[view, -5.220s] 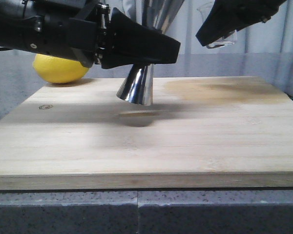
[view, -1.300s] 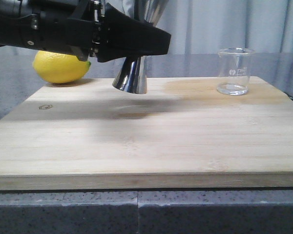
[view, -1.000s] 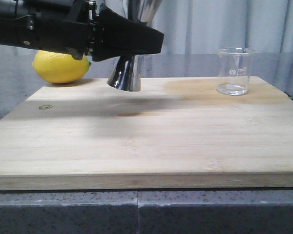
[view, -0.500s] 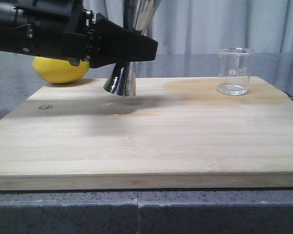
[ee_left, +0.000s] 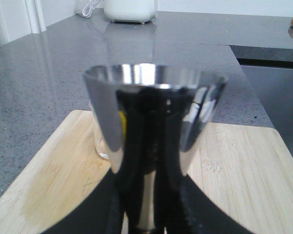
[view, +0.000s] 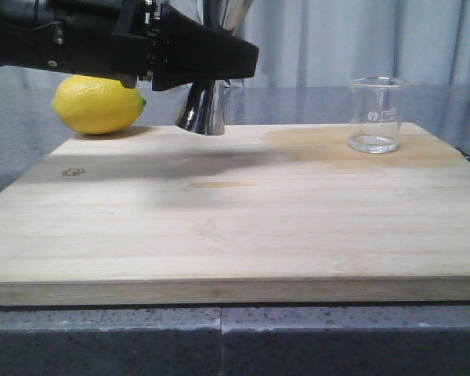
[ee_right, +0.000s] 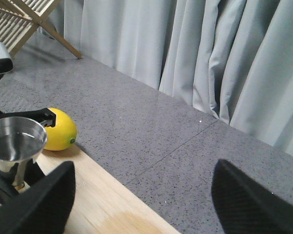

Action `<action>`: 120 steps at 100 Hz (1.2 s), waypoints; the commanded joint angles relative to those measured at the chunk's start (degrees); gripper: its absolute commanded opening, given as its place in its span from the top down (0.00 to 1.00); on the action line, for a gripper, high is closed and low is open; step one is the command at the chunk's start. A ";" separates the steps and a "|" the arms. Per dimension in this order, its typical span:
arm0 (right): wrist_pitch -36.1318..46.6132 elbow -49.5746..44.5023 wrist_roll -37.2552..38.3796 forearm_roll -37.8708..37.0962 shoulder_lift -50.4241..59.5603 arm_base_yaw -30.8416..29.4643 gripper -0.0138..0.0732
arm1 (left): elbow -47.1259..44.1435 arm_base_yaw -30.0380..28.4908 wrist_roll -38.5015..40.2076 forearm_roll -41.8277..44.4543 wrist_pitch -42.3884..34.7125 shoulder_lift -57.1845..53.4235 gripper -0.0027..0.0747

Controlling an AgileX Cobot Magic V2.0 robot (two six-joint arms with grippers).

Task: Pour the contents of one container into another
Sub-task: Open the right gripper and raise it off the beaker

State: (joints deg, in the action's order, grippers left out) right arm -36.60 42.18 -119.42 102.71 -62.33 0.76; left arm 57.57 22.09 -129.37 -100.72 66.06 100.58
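Observation:
My left gripper (view: 219, 66) is shut on the waist of a shiny steel jigger (view: 206, 110), held upright just above the far left part of the wooden board (view: 235, 227). In the left wrist view the jigger (ee_left: 154, 122) fills the middle, clamped between my dark fingers (ee_left: 124, 204). A clear glass beaker (view: 376, 113) stands upright on the board's far right corner, apart from both grippers. The right wrist view shows my right gripper (ee_right: 141, 204) open and empty over the board's back edge, with the jigger (ee_right: 17, 141) off to one side.
A yellow lemon (view: 96, 104) lies on the board's far left corner. A darker damp patch (view: 337, 145) marks the board near the beaker. A wooden rack (ee_right: 19, 24) and curtains (ee_right: 195, 53) stand behind.
My left gripper has carried the jigger toward the board's far edge. Earlier the right gripper held the beaker aloft; now the beaker stands on the board and that gripper has left the front view.

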 commanded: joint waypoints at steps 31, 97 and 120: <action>-2.41 1.88 0.12 3.64 1.23 -0.20 0.24 | 1.73 -0.08 -0.35 -5.28 6.52 -2.08 0.99; -2.54 1.88 0.12 3.64 1.23 -0.20 0.24 | 6.46 -0.08 6.93 -5.28 6.52 -2.08 0.99; -2.16 1.88 0.12 3.64 1.23 -0.20 0.24 | 7.01 -0.08 7.86 -5.28 6.52 -2.08 0.99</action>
State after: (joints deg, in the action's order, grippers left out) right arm -36.81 42.18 -119.42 102.71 -62.33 0.76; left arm 62.74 22.09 -122.25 -100.72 66.06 100.72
